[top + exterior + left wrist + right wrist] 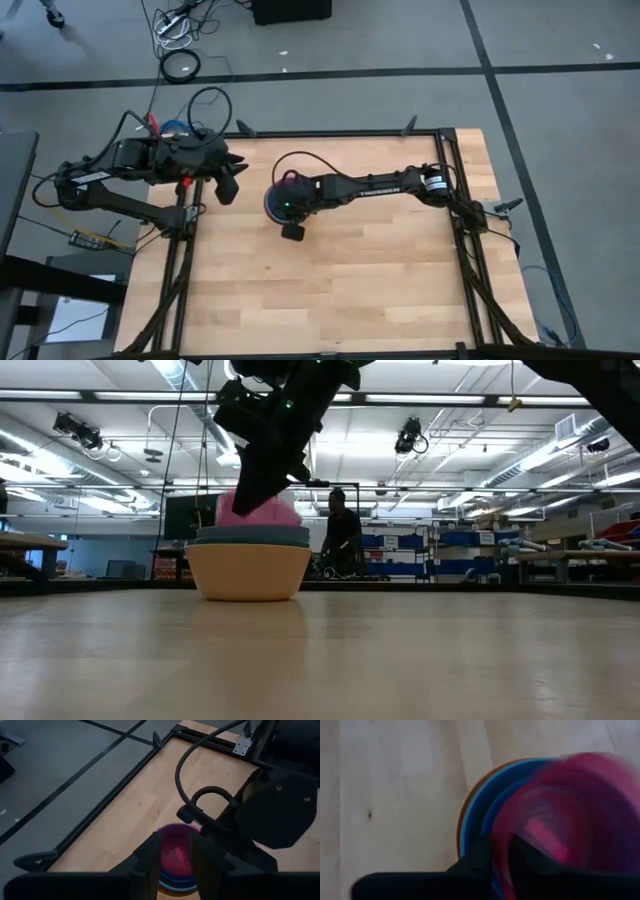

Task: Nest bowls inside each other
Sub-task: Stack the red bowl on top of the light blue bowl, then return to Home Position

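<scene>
A stack of bowls stands on the wooden table (330, 280), left of its middle. An orange bowl (248, 575) is at the bottom, with blue rims (252, 536) showing above it. My right gripper (502, 857) is starting to open on a pink-red bowl (265, 512), which is tilted right over the stack (272, 205). I cannot tell whether it touches the bowls below. My left gripper (175, 865) waits open above the table's far left (232, 180), pointing at the stack. No other bowls show. My right gripper is at the pink-red bowl's rim (501, 837), with one finger (527, 852) inside the bowl and one finger (480, 855) outside. The fingers slant down from above, coming from the table's right. The bowl sits tilted over the blue bowl (477, 805) of the stack.
Black frame rails (178, 250) run along the table's left and right sides and its far edge. Bare wood lies at the near half (330, 300). A person (340, 530) stands far off in the room behind.
</scene>
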